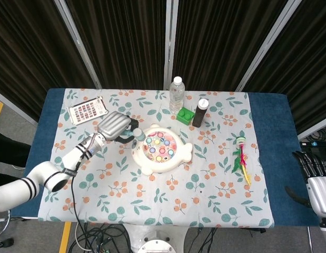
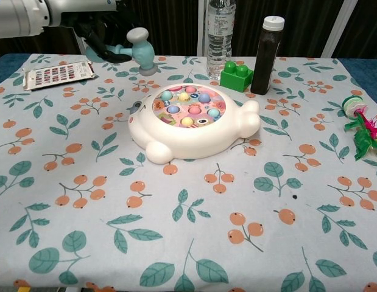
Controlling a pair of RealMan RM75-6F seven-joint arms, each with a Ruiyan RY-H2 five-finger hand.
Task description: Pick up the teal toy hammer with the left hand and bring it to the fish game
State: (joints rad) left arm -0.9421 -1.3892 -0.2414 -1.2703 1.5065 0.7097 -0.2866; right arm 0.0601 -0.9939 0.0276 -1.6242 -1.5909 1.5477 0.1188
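My left hand (image 1: 116,127) (image 2: 98,27) grips the teal toy hammer (image 2: 137,50) by its handle, lifted above the table. The hammer's head (image 1: 138,136) hangs just left of the fish game (image 1: 161,148) (image 2: 193,118), near its upper left rim. The game is a white fish-shaped toy with coloured round knobs in a pink round centre. My right hand (image 1: 315,178) hangs off the table's right edge, fingers apart, holding nothing.
A water bottle (image 1: 176,94), a green block (image 1: 185,115) and a dark bottle (image 1: 200,112) stand behind the game. A card of stickers (image 1: 87,110) lies at the back left. A feathered toy (image 1: 240,158) lies at the right.
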